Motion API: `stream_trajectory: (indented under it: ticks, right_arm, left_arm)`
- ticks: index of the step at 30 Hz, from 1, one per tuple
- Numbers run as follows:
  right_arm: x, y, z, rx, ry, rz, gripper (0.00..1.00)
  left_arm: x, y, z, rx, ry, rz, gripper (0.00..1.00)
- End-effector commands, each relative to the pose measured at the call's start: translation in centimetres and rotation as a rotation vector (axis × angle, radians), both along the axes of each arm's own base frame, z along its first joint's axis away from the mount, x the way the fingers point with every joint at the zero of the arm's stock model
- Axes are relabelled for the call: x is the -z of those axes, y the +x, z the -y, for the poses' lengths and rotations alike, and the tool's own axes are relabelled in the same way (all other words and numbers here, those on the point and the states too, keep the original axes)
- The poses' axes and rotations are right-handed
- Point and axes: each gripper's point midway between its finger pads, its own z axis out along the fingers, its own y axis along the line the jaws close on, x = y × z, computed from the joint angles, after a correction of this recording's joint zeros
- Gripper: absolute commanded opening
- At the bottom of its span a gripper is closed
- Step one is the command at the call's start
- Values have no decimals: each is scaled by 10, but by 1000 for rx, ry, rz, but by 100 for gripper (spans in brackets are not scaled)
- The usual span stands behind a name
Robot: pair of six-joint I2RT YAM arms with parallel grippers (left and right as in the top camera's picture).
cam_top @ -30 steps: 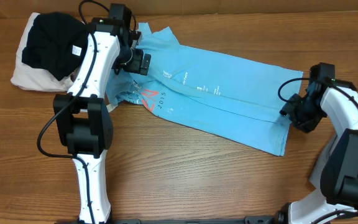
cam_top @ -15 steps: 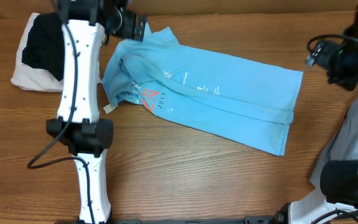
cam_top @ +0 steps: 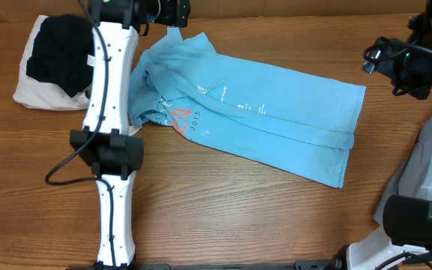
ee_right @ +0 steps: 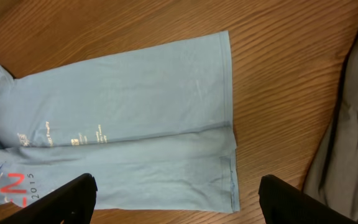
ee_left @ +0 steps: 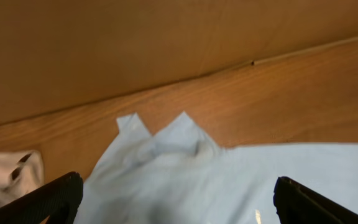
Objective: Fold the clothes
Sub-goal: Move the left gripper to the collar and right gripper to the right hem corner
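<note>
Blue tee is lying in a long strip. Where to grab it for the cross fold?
Pinch the hem end of the blue tee, probably at its corners, coming from the right side. That straight edge lies flat and free on the table; the collar end is bunched.

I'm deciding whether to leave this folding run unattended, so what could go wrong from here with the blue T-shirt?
The blue T-shirt is bunched at its sleeve end by the lettering; another fold would likely press those wrinkles in. A grey cloth lies close to the shirt's hem, so the open right gripper might snag it if it comes down for that hem.
</note>
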Motion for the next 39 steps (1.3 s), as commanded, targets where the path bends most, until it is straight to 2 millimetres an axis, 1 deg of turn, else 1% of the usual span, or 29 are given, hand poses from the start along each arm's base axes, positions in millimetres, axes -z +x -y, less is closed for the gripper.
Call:
stream_trajectory:
  ticks: [1,5,8,9,10,14,16,19,21,23,29,32,35,39]
  right_arm:
    - [-3,2,-1,-11,-11,7,87]
    - [-2,2,1,-9,-22,4,88]
    - [2,1,3,-6,-31,-6,88]
    - [5,1,3,-6,-31,-12,88]
    - [7,1,3,-6,-30,-15,88]
    - [18,3,4,-6,-27,-31,88]
    - [23,4,4,-6,-26,-38,88]
    - [33,4,4,-6,-23,-55,88]
    - [38,4,4,-6,-21,-66,88]
    - [43,3,3,-7,-19,-76,88]
    - [54,3,3,-7,-16,-93,88]
    - [54,5,4,-7,-17,-85,87]
    - [53,7,4,-6,-19,-76,87]
    - [53,8,4,-6,-19,-73,87]
  left_arm:
    - [43,16,13,7,-27,-41,100]
    - [99,32,12,-10,4,-88,100]
    - [136,38,10,-20,19,-126,100]
    - [153,39,8,-27,30,-143,100]
    - [157,39,7,-28,32,-149,100]
    - [197,38,4,-43,61,-203,100]
    - [213,37,2,-47,71,-224,100]
    - [233,36,-2,-62,93,-245,100]
    - [238,38,-4,-70,103,-243,100]
    - [239,42,-5,-75,105,-227,100]
    - [224,64,-2,-114,55,-130,100]
    - [221,70,1,-125,32,-105,100]
    - [229,69,4,-122,36,-109,100]
    - [247,64,3,-122,44,-140,90]
